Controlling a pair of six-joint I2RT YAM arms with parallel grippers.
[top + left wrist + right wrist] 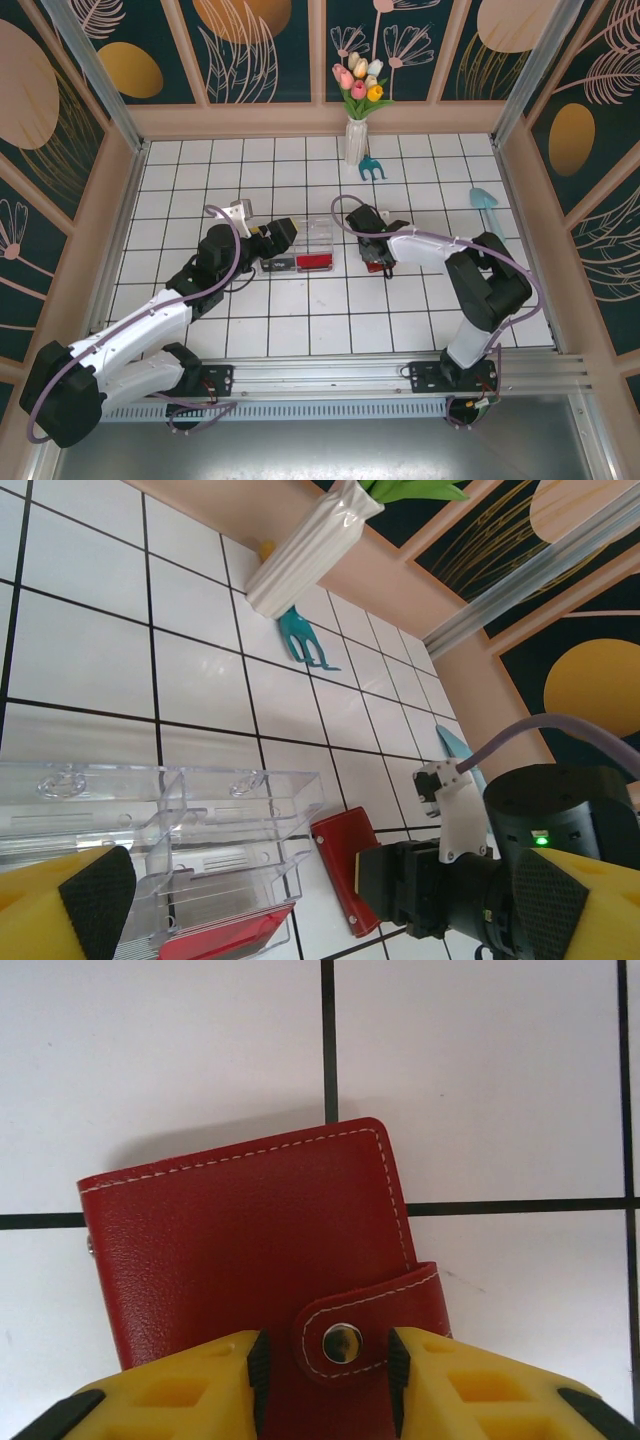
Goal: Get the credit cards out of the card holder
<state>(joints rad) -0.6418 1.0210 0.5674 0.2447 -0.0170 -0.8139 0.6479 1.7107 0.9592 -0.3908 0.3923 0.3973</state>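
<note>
The card holder (pixel 240 1250) is a red stitched wallet lying flat on the white tiles, folded, its strap snapped down; it is also seen at the card holder's edge (pixel 345 865). What is inside it is hidden. My right gripper (pixel 325 1370) is right over it, jaws narrowed with one pad on each side of the snap strap and a small gap at the left pad. In the top view the right gripper (pixel 376 256) covers most of the card holder (pixel 386 268). My left gripper (pixel 320 895) is wide open beside a clear plastic box (pixel 170 820) that has a red card (pixel 225 935) in it.
The clear box (pixel 300 248) sits between the two grippers, left gripper (pixel 275 240) at its left end. A white vase of tulips (pixel 356 140) and a teal toy (pixel 372 168) stand at the back; a pale blue scoop (pixel 483 200) lies at the right.
</note>
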